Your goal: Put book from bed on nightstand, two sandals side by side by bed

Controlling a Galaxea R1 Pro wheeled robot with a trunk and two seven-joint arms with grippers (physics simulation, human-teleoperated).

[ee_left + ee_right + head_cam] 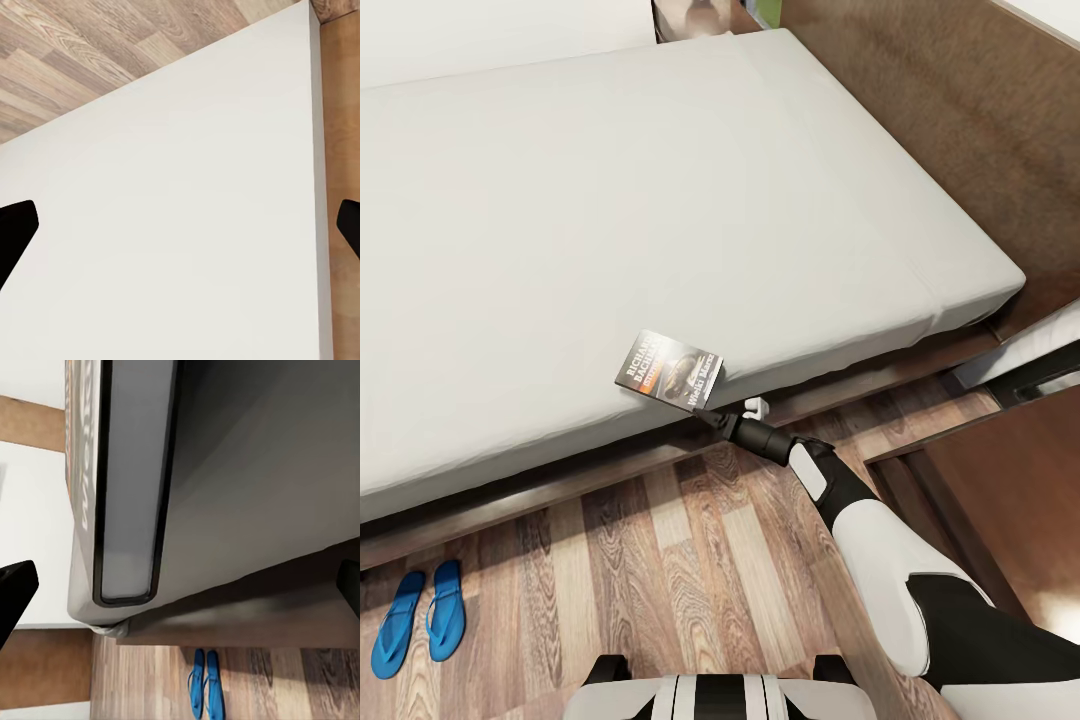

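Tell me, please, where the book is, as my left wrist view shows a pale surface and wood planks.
Observer: The book is at the near edge of the bed, on the mattress.
Operator: Is the right pincer near it?
Observer: Yes, the right pincer is at the book's near corner, its fingertips spread apart.
Operator: And the sandals?
Observer: The sandals lie side by side on the floor next to the bed.

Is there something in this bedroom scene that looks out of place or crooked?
Only the book: it lies askew near the edge of the bed, with the right gripper at its corner. The sandals lie neatly side by side on the floor beside the bed. Nothing looks spilled or damaged.
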